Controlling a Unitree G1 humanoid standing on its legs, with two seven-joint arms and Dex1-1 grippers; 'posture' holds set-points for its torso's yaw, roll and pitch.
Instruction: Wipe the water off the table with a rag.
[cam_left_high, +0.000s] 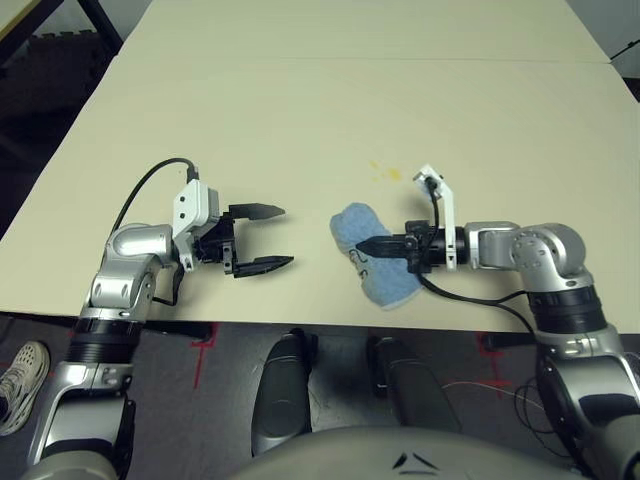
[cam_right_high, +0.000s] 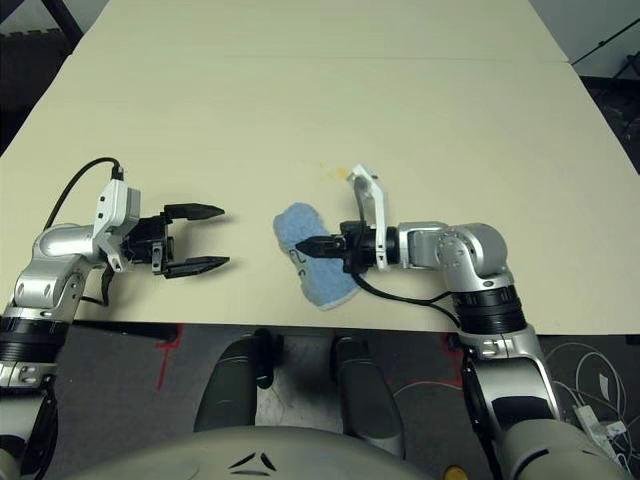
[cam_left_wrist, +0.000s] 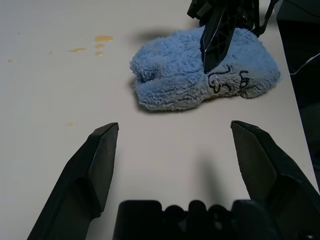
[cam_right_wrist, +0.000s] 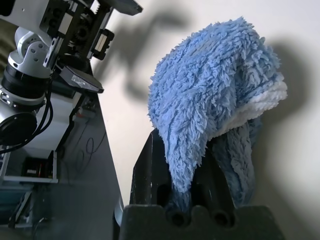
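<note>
Pale tabletop (cam_left_high: 300, 120) carries yellow-orange water droplets (cam_left_high: 393, 174) beyond the blue rag (cam_left_high: 362, 222). Right gripper (cam_left_high: 385, 246) is closed on the rag, near the table's front edge; left gripper (cam_left_high: 288, 238) stands open, apart from the cloth.

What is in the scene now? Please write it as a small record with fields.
rag: light-blue fluffy cloth with dark lettering, bunched in the right gripper
right gripper: shut on the rag
left gripper: open, nothing between its fingers, to the left of the rag
water: yellow-orange droplets on the table, beyond the rag
table: pale cream top, with a thin seam
wiping: not finished, droplets remain
</note>
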